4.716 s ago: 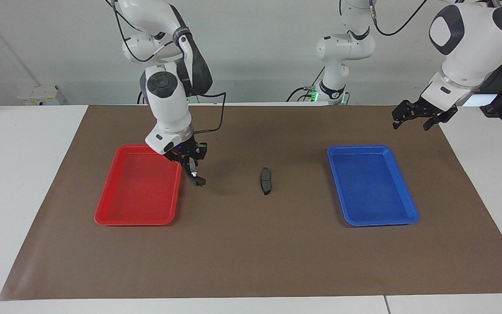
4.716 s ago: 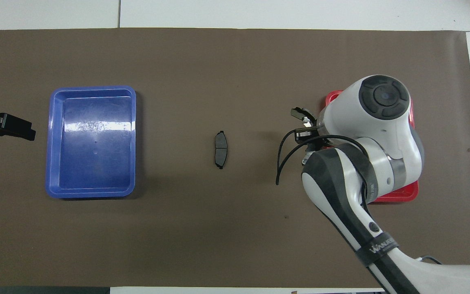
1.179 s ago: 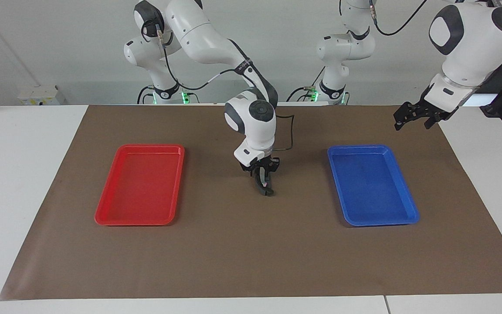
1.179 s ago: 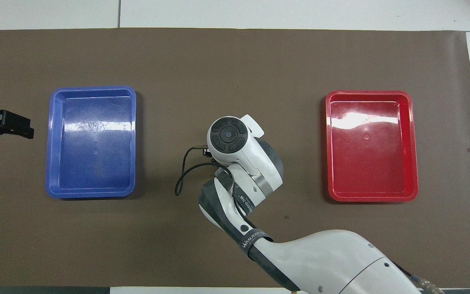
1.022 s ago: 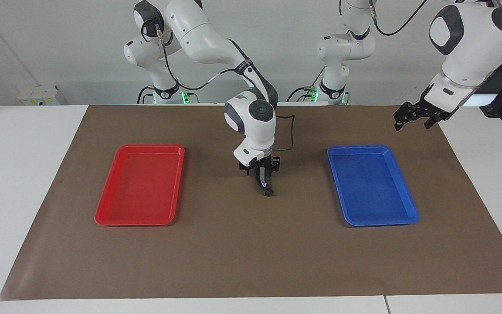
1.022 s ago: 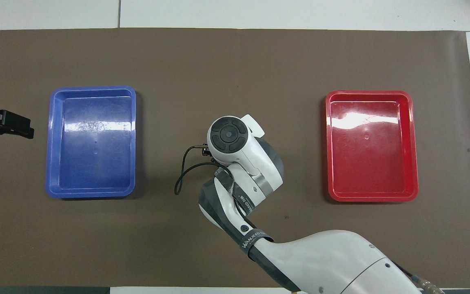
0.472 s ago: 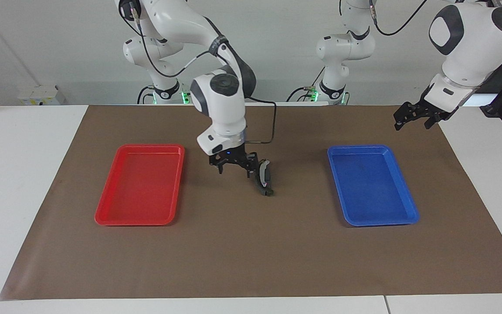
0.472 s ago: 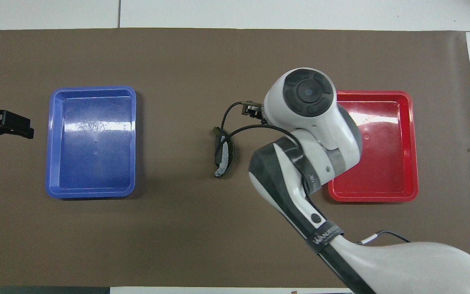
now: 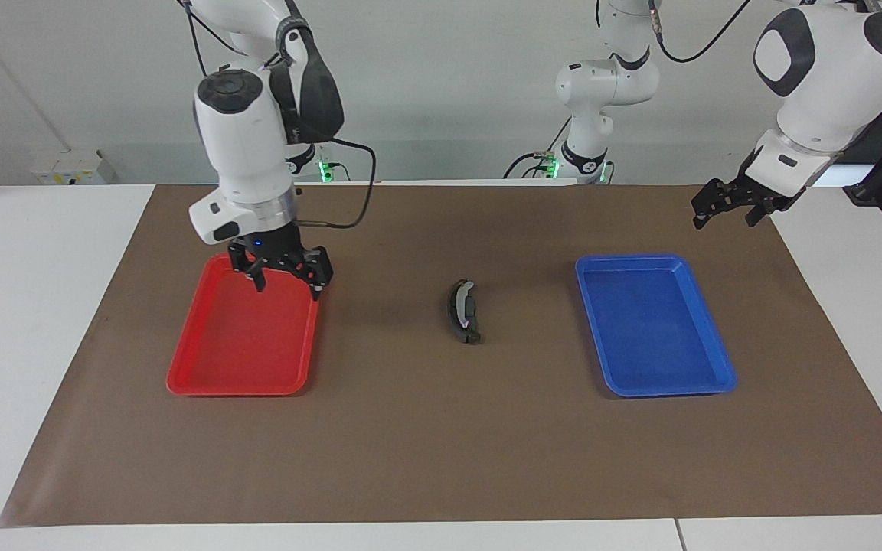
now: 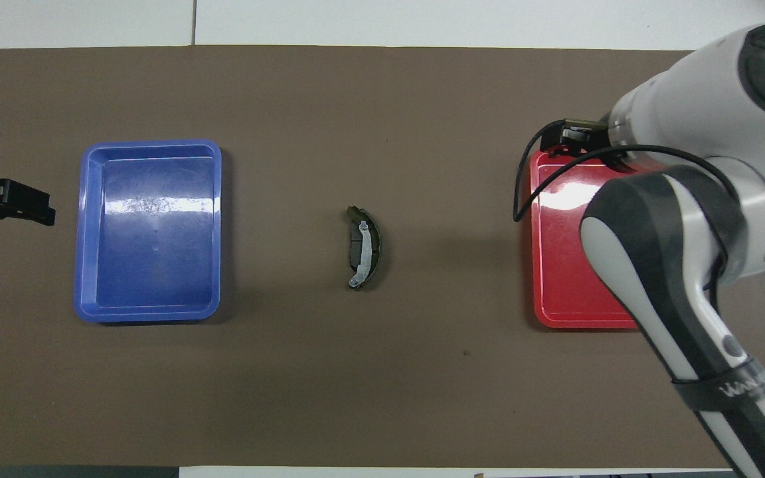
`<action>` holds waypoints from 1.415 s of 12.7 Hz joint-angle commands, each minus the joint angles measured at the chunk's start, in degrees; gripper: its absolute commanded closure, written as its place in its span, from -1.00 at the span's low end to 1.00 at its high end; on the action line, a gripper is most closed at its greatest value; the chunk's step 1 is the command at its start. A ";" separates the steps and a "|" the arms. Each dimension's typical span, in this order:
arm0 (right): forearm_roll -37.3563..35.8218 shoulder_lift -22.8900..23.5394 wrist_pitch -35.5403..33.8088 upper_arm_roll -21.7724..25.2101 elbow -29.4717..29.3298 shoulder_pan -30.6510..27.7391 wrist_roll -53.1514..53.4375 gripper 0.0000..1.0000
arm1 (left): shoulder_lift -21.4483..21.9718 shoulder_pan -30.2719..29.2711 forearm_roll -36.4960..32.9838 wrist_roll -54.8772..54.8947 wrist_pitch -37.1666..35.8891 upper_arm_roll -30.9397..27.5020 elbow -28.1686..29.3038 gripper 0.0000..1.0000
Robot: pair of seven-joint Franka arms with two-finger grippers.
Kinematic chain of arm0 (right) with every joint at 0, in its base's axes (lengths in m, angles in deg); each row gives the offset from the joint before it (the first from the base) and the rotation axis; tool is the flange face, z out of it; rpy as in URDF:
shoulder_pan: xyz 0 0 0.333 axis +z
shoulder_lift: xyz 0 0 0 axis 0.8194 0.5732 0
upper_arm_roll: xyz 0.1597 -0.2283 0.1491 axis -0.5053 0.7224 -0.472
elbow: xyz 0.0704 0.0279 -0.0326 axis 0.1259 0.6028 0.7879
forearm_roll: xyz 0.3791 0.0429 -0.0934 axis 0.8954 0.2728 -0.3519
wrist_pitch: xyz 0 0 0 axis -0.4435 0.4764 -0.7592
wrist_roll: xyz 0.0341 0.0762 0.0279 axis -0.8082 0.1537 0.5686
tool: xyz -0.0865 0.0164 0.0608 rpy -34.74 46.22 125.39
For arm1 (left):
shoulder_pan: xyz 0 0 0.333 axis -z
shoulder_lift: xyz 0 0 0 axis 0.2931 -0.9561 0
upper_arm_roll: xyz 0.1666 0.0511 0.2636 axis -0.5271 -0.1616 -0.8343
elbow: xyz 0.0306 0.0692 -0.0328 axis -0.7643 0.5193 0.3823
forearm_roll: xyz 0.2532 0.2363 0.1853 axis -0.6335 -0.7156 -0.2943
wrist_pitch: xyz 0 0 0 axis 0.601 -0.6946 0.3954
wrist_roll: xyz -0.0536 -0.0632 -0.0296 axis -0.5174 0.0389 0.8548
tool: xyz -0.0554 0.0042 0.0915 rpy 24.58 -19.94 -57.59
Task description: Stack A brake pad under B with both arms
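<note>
B, the long crescent brake shoe (image 9: 459, 310) with a silvery strip, lies on the A brake pad (image 9: 472, 308) at the middle of the mat. In the overhead view B (image 10: 367, 247) covers most of the A brake pad (image 10: 355, 245), whose dark edge shows on the side toward the left arm's end. My right gripper (image 9: 282, 275) is open and empty, over the red tray's corner farthest from the robots. The right arm hides part of it in the overhead view. My left gripper (image 9: 723, 214) waits, open and empty, over the mat's edge at the left arm's end, and shows in the overhead view (image 10: 9, 204).
An empty red tray (image 9: 242, 386) (image 10: 554, 265) lies toward the right arm's end. An empty blue tray (image 9: 659, 329) (image 10: 150, 232) lies toward the left arm's end. Two smaller white arms with green-lit bases (image 9: 586, 164) stand at the robots' end.
My right gripper carried B to the middle, set it on the A brake pad, opened and moved up and away to the red tray. The left arm has not moved.
</note>
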 commanded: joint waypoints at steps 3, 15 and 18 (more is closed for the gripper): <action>0.19 -7.86 -10.72 -0.96 0.92 -7.12 -7.80 -0.98 | 1.19 -0.22 -0.34 -0.43 -0.06 0.25 0.97 -0.99; 4.15 -8.66 -22.71 -0.25 -4.00 -10.22 -12.55 -0.98 | 1.19 -0.31 -0.34 -0.52 -0.06 0.25 0.97 -0.99; 4.15 -8.93 -22.97 2.19 -3.74 -8.20 -12.20 -0.98 | 1.19 -0.22 -0.34 -0.43 -0.15 0.25 0.97 -0.99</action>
